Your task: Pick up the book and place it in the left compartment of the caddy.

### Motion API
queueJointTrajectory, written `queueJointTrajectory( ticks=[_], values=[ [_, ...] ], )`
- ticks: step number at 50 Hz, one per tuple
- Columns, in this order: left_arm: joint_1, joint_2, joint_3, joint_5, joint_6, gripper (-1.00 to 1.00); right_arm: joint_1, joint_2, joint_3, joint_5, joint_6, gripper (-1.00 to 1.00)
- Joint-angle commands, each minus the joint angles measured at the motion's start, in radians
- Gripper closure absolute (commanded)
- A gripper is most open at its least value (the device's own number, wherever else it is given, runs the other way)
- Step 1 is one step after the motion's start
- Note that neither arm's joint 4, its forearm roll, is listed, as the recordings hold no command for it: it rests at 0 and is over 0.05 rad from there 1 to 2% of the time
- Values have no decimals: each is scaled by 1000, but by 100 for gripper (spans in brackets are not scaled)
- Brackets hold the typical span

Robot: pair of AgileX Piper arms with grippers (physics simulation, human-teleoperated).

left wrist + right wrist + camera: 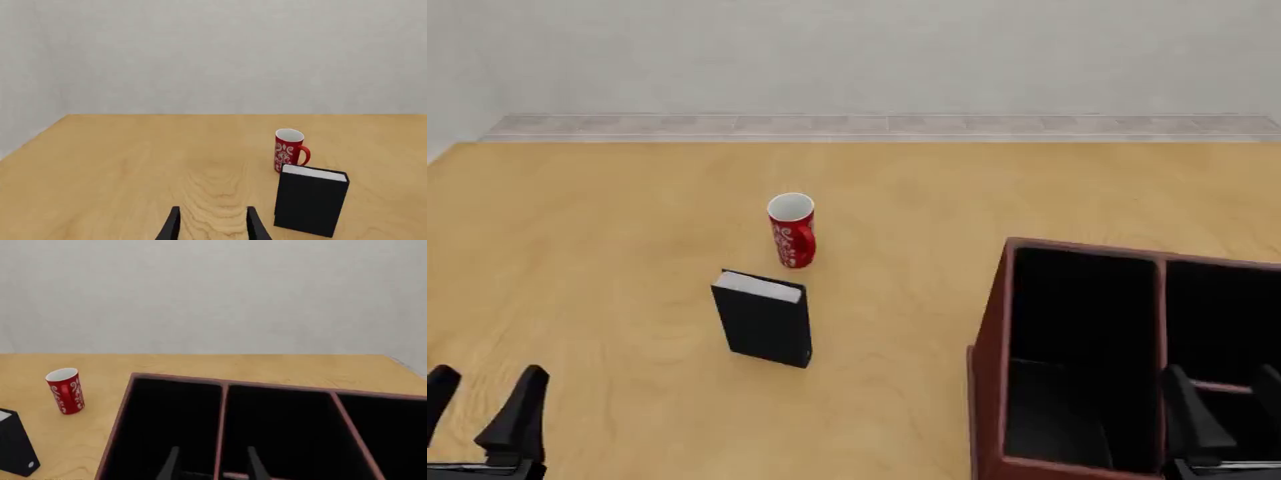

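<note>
Left tool [481, 400] spread, empty, near the desk's [601, 250] edge; right tool [1225, 398] spread over caddy [988, 390]. Book [763, 320] upright mid-desk, by mug [791, 230]. Nothing done yet: you've still to grab it & drop in left compartment [1081, 340].

The book [763, 326] is plain black with a strip of white page edges along its top, and the mug [791, 231] is red with a white curling pattern on its side and a white inside. The caddy [986, 390] is dark reddish-brown wood with a black interior, and the table [601, 230] is pale yellowish wood with visible grain.
</note>
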Motion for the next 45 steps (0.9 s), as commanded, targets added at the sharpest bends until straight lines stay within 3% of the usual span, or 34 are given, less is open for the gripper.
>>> queueJointTrajectory(
  ticks=[1, 13, 15, 17, 19, 21, 22, 26, 29, 37, 44, 45],
  values=[
    [0, 0, 0, 0, 0, -100, 3, 19, -2, -11, -14, -100],
    [0, 0, 0, 0, 0, -100, 23, 108, -1, -76, -37, -100],
    [0, 0, 0, 0, 0, -100, 20, 104, -3, -71, -33, -100],
    [0, 0, 0, 0, 0, -100, 29, 41, -39, -8, -2, -100],
    [0, 0, 0, 0, 0, -100, 34, 72, -81, 5, -18, -100],
    [0, 0, 0, 0, 0, -100, 60, 71, -129, 31, 24, -100],
    [0, 0, 0, 0, 0, -100, 59, 96, -146, 29, 0, -100],
    [0, 0, 0, 0, 0, -100, 127, 176, -234, 35, -90, -100],
    [0, 0, 0, 0, 0, -100, 151, 205, -264, 39, -72, -100],
    [0, 0, 0, 0, 0, -100, 277, 347, -404, 70, -105, -100],
    [0, 0, 0, 0, 0, -100, 345, 447, -512, 116, -96, -100],
    [0, 0, 0, 0, 0, -100, 458, 539, -648, 180, -80, -100]
  ],
)
